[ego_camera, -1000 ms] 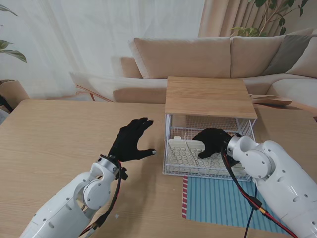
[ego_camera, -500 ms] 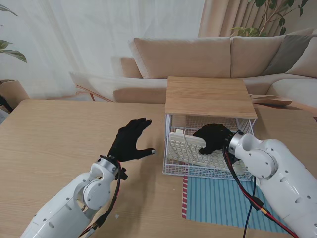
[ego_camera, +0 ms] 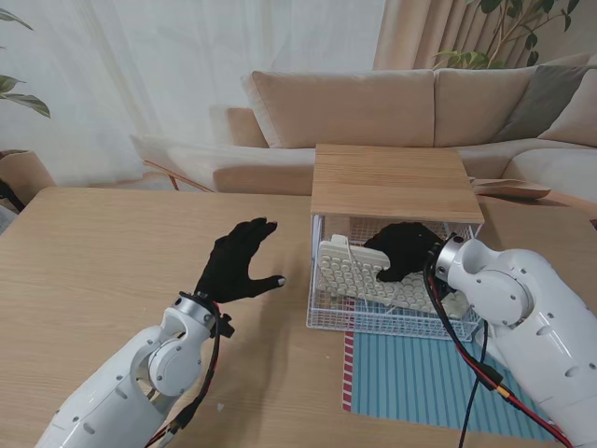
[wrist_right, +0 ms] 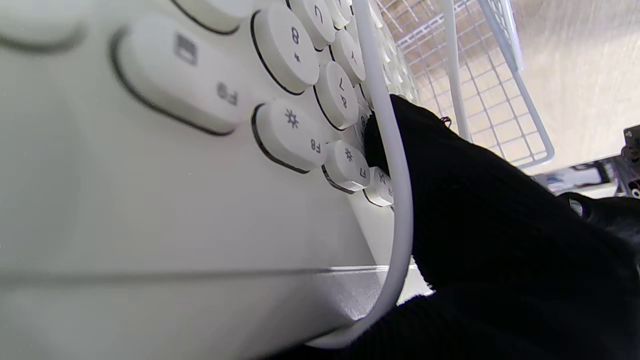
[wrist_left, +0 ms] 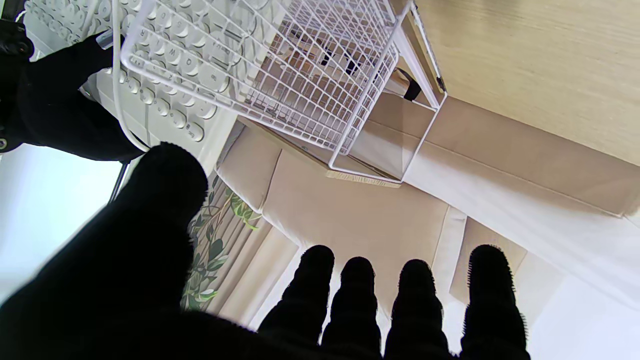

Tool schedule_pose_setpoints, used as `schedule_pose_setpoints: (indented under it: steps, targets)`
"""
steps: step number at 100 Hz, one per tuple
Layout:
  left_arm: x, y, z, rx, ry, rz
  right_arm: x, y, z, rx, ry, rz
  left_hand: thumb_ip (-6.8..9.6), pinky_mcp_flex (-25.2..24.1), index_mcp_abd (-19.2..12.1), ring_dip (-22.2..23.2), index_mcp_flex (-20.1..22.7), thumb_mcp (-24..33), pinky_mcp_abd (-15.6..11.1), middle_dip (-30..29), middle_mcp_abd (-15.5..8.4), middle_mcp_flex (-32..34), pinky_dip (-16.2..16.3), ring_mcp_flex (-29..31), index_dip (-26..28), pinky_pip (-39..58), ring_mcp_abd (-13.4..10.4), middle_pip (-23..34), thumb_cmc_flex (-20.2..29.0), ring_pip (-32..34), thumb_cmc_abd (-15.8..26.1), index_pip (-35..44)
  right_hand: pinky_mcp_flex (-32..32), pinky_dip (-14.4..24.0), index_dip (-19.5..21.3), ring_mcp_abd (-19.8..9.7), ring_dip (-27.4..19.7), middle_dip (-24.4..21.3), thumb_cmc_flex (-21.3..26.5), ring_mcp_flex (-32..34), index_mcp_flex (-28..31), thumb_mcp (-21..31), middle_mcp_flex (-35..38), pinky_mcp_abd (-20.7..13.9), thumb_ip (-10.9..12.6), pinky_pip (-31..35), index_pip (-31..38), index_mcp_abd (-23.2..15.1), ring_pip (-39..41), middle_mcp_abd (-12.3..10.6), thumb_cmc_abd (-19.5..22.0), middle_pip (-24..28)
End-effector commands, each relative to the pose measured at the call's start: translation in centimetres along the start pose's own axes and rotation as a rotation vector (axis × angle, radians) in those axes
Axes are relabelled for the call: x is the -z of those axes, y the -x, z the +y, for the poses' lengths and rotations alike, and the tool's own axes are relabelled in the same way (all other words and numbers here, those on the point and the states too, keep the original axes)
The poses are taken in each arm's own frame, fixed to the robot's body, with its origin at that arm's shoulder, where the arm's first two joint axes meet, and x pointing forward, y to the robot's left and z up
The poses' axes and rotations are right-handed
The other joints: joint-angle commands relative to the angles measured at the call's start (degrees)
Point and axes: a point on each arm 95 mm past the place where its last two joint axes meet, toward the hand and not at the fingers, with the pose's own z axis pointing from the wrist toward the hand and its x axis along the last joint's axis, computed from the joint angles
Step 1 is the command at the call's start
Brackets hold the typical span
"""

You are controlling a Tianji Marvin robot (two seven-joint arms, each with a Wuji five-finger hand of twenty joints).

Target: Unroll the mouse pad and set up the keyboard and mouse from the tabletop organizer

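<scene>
A white keyboard [ego_camera: 359, 271] with round keys is tilted up inside the white wire organizer [ego_camera: 326, 313], its left end raised. My right hand [ego_camera: 403, 252] is shut on the keyboard [wrist_right: 175, 165] under the organizer's wooden top [ego_camera: 392, 182]; a white cable [wrist_right: 397, 200] runs across the keys beside my thumb. The blue striped mouse pad [ego_camera: 424, 378] lies unrolled in front of the organizer. My left hand [ego_camera: 238, 266] hovers open over the table, left of the organizer [wrist_left: 280, 65], fingers [wrist_left: 410, 295] spread. A white mouse is partly visible on the pad beside my right forearm.
The wooden table [ego_camera: 103, 271] stretches out to the left. A beige sofa [ego_camera: 392, 107] stands behind the table. Cables hang from my right forearm [ego_camera: 462, 364] over the mouse pad.
My right hand has lifted the keyboard off the basket floor and tipped it more upright, moving it back and up. My left hand has drifted slightly left.
</scene>
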Motion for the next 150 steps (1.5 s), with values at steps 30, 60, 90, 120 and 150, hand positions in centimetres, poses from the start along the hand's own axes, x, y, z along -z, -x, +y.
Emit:
schedule_pose_setpoints:
  steps: [30, 60, 90, 120, 150]
  targets:
    - [2.2, 1.4, -1.1, -0.020, -0.020, -0.018, 0.8, -0.9, 4.5, 0.051, 0.049, 0.044, 1.72, -0.62, 1.12, -0.06, -1.53, -0.83, -0.41, -1.04, 1.22, 1.00, -1.00, -0.78, 0.79, 1.69, -0.38, 1.71, -0.43, 0.77, 0.88, 1.25, 0.25, 1.23, 2.09, -3.71, 2.26, 0.82, 8.71, 6.21, 2.52, 11.72, 0.88, -2.25, 2.28, -0.10, 3.21, -5.91, 6.25, 5.31, 3.50, 1.60]
    - [4.3, 3.4, -1.9, -0.064, -0.018, -0.041, 1.7, -1.6, 6.6, 0.075, 0.080, 0.067, 1.71, -0.60, 1.36, -0.21, -1.61, -0.51, -0.35, -2.15, 1.39, 1.23, -0.81, -0.70, 1.15, 2.11, -0.26, 2.28, -0.39, 1.05, 0.90, 1.93, 0.69, 1.60, 2.24, -4.12, 2.40, 0.79, 8.72, 6.33, 2.46, 11.60, 0.93, -2.24, 2.25, -0.79, 3.19, -6.01, 5.89, 5.11, 3.52, 1.49]
    - [4.7, 4.0, -2.3, -0.047, -0.068, -0.086, 1.9, -1.8, 7.1, 0.069, 0.089, 0.064, 1.74, -0.65, 1.54, -0.44, -1.58, -0.01, -0.34, -2.90, 1.40, 1.33, -0.88, -0.71, 1.46, 2.18, -0.32, 2.69, -0.17, 1.09, 0.62, 2.54, 1.05, 2.07, 2.36, -4.14, 2.60, 0.78, 8.77, 6.50, 2.49, 11.74, 1.14, -2.17, 2.25, -1.37, 3.19, -5.81, 5.66, 5.05, 3.49, 1.31]
    - [4.5, 4.0, -2.7, 0.005, -0.085, -0.113, 2.2, -1.8, 7.2, 0.079, 0.093, 0.056, 1.64, -0.73, 1.61, -0.74, -1.62, 0.53, 0.03, -3.62, 1.71, 1.89, -1.07, -0.48, 2.79, 1.99, -0.01, 4.18, -0.07, 1.65, 0.00, 5.09, 0.90, 2.58, 2.54, -4.21, 2.81, 0.94, 8.62, 6.39, 2.32, 11.66, 1.01, -2.26, 2.23, -1.80, 3.12, -6.16, 5.51, 4.88, 3.82, 1.19]
    - [3.8, 3.0, -3.5, 0.060, -0.094, -0.103, 3.1, -1.7, 7.9, 0.087, 0.121, 0.055, 1.43, -0.81, 1.78, -0.91, -1.58, 1.22, 0.86, -4.73, 2.15, 2.73, -0.50, 0.28, 4.16, 2.39, 0.52, 6.51, 0.12, 3.58, -0.63, 7.82, 0.50, 3.20, 2.75, -4.18, 3.22, 1.46, 8.72, 5.74, 2.25, 11.40, 0.59, -2.35, 2.27, -2.36, 3.08, -6.40, 5.39, 4.99, 4.22, 1.03]
